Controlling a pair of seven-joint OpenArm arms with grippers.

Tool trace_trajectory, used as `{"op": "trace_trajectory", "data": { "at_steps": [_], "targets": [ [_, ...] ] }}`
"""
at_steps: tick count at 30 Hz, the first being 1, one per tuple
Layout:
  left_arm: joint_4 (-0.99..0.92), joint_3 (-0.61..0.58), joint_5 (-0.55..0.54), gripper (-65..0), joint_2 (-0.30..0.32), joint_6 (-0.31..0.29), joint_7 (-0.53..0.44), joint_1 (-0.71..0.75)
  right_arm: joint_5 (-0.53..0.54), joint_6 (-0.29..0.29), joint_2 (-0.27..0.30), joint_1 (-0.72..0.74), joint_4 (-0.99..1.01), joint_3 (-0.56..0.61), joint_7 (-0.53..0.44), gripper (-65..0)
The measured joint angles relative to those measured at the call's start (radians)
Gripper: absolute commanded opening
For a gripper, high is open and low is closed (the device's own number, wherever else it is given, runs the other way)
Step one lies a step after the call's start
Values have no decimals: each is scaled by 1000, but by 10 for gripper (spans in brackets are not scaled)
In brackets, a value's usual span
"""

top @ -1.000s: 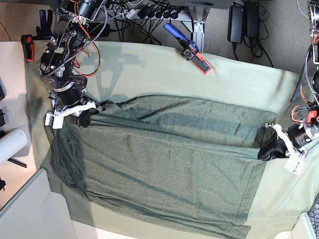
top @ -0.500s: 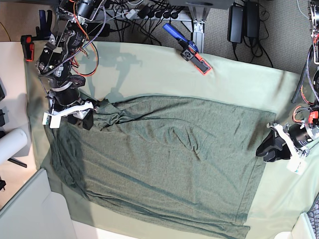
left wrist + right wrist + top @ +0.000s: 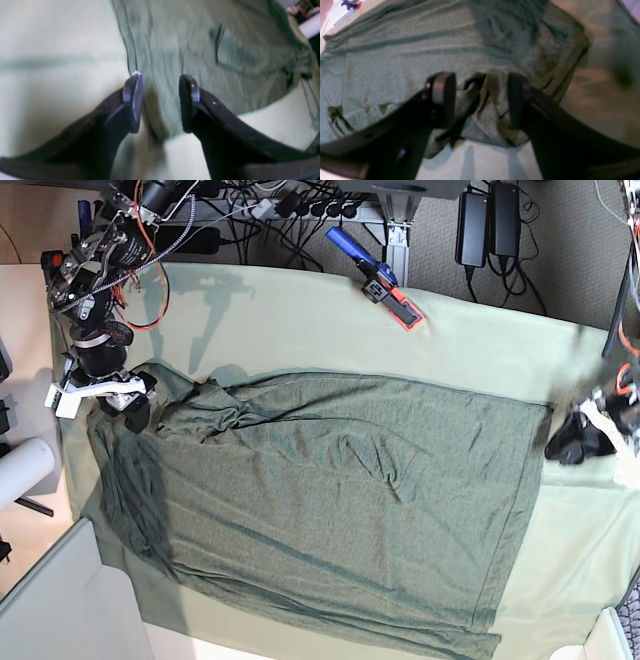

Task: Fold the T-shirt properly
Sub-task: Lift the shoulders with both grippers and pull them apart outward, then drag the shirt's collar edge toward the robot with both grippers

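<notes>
The T-shirt [image 3: 340, 510] lies spread flat across the middle of the desk [image 3: 300, 320], on its pale green cloth. It forms 1 broad dark olive panel, with a bunched, wrinkled corner at the end nearest the right tool [image 3: 128, 395] and a straight edge at the end nearest the left tool [image 3: 578, 442].

In the right wrist view, the right tool [image 3: 480, 100] has its 2 fingers apart, hanging just above the crumpled corner; a ridge of fabric rises between them but nothing is clamped. In the left wrist view, the left tool [image 3: 161, 102] also stands with its fingers apart, empty, straddling the shirt's edge from above, with bare cloth on one side and shirt under the other. In the base view it sits just off that edge.

The risk from here lies mostly at the right tool's corner. The fabric there is heaped in several layers, so closing on it could catch only the top fold, or 2 layers at once, and drag the panel askew. If the left tool comes down slightly outside the hem it could pinch the desk cloth with the shirt, or miss the shirt altogether. Uneven grips at the 2 ends would give a crooked fold.
</notes>
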State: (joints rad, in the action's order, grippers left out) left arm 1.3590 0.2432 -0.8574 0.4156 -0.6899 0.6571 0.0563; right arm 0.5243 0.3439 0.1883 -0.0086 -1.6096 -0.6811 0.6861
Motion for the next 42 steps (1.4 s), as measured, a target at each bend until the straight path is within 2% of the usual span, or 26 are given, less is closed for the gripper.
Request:
{"op": "trace_trajectory", "data": {
  "at_steps": [11, 18, 23, 32, 36, 42],
  "targets": [
    [2, 0, 0, -372, 0, 1, -10, 74, -17, 0, -1, -31, 0, -6, 13, -321],
    [2, 0, 0, -372, 0, 0, -6, 101, -16, -26, 14, -51, 0, -113, 19, -321],
    [4, 0, -7, -372, 0, 0, -15, 129, -15, -27, 16, -69, 7, -121, 22, -321],
    [5, 0, -3, -372, 0, 0, -19, 129, -13, -31, 14, -43, 182, -120, -27, -321],
    [5, 4, 50, -372, 0, 0, -60, 129, -6, -31, 11, -6, 216, -120, -36, -321],
    [5, 33, 67, -364, 0, 1, -60, 129, -6, -31, 11, 43, 274, -120, -40, -321]
  ]
}}
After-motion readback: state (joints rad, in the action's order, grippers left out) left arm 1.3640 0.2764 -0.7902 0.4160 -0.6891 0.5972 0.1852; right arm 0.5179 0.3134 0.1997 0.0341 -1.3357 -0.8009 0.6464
